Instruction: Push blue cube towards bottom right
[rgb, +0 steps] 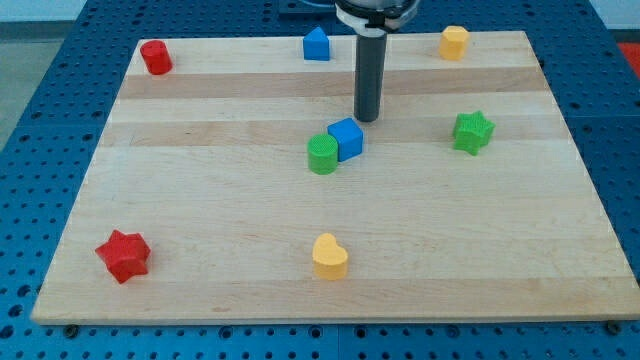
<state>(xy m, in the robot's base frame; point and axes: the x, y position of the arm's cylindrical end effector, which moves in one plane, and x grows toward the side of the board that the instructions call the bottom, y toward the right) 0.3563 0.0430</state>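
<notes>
The blue cube (346, 138) sits near the middle of the wooden board (200, 230), touching a green cylinder (322, 155) at its lower left. My tip (367, 119) is just above and to the right of the blue cube, very close to its upper right corner; I cannot tell if it touches.
A red block (155, 57) lies at the top left. A blue house-shaped block (316, 44) lies at the top centre. A yellow block (454, 42) lies at the top right. A green star (473, 132) lies at the right. A red star (123, 255) lies at the bottom left. A yellow heart (329, 257) lies at the bottom centre.
</notes>
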